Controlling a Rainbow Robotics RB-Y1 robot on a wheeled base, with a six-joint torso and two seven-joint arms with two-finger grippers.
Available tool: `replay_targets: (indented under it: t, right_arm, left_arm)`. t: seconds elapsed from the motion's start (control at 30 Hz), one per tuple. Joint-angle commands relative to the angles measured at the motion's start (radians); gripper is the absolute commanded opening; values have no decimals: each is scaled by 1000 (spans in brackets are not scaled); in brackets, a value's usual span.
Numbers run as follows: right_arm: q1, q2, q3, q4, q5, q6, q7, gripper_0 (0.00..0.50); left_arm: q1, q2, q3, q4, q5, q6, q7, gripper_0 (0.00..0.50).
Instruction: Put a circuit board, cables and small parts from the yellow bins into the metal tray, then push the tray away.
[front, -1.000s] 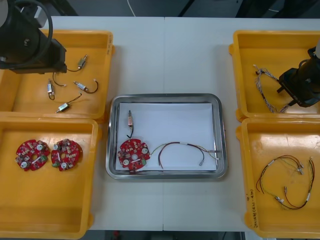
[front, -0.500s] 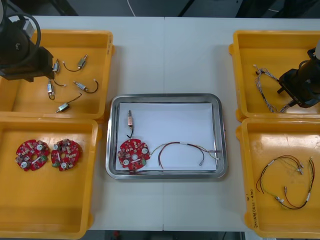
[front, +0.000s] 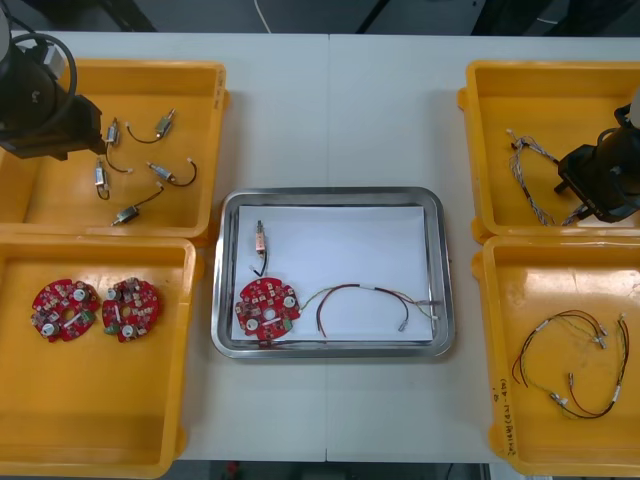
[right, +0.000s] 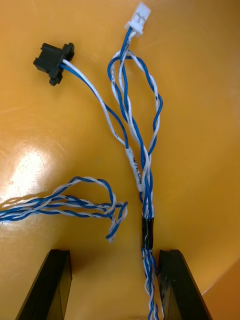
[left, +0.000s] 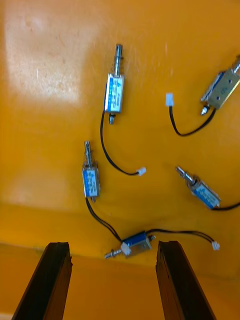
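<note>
Mid-frame, the metal tray (front: 444, 270) held a circuit board (front: 267, 307), a red and yellow cable (front: 350, 292) and a small metal part (front: 260, 240). Farther up, at the right edge, the right gripper (right: 114, 255) pointed down, open astride a twisted blue and white cable (right: 145, 200). In the upper left, the left gripper (left: 112, 245) gaped empty over loose metal parts (left: 114, 92).

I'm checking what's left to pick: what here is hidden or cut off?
Front view: the right gripper, over a yellow bin, hides part of the blue and white cables.
Right wrist view: one cable runs off the edge beside its open fingers.
Left wrist view: beyond the open left gripper, one small metal part is cut off.
</note>
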Motion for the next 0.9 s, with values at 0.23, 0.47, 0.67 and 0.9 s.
replay_targets:
  t: [0.23,0.47,0.67,0.9]
  right_arm:
    - [24,-23,15,-12,-29,-32,4,128]
    - [27,-23,21,-12,-36,-37,7,0]
    - [28,-23,21,-12,-38,-41,9,0]
    - [28,-33,21,-55,-22,-3,25,0]
  left_arm:
    - [-58,15,-64,140,-18,-175,-139,500]
    - [-58,5,-110,200,-15,-250,-160,500]
    - [-58,-6,-147,227,-13,-278,-168,500]
    - [-56,-20,-184,259,-13,-316,-169,500]
